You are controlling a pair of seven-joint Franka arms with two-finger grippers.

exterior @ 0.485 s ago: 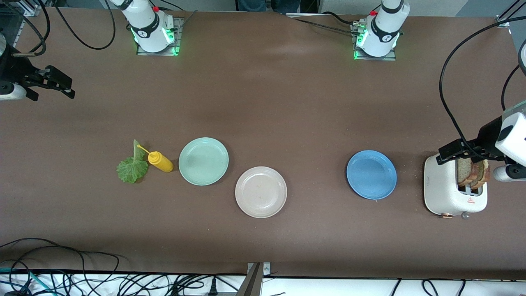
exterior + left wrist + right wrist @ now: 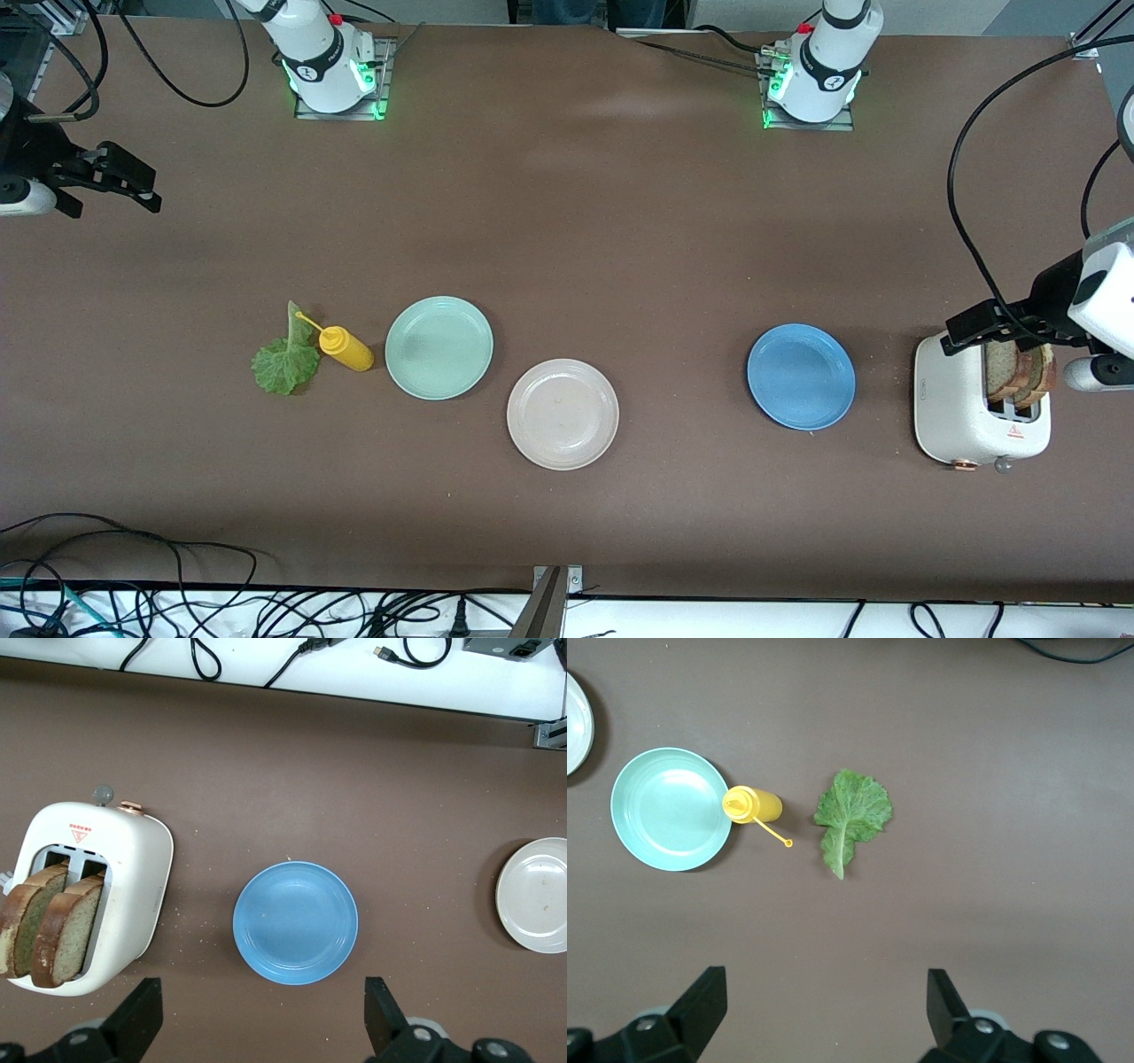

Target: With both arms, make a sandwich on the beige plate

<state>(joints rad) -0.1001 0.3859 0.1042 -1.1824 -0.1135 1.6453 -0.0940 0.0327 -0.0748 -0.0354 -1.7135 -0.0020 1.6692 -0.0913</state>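
1. Two sets of fingers gaping wide, gripping nothing: left gripper [image 2: 257, 1028] hanging over table [image 2: 620, 221] near toaster [image 2: 961, 416]; right gripper [image 2: 824, 1023] waiting at its end.
2. Sitting in toaster: bread slices [image 2: 49, 926].
3. Lying beside mustard bottle [image 2: 347, 349]: lettuce leaf [image 2: 285, 363].
4. Standing bare: beige plate [image 2: 563, 414], between mint-green plate [image 2: 438, 347] and blue plate [image 2: 801, 377].

matt brown table [image 2: 620, 221] — speckled beige plate [image 2: 563, 414], glossy toaster [image 2: 961, 412]

Beige plate [image 2: 563, 414] bare on table [image 2: 620, 221]. Mint-green plate [image 2: 438, 347] just beside it, toward right arm's end. Blue plate [image 2: 801, 377] and toaster [image 2: 961, 408] toward left arm's end; bread slices [image 2: 1019, 370] upright in toaster.
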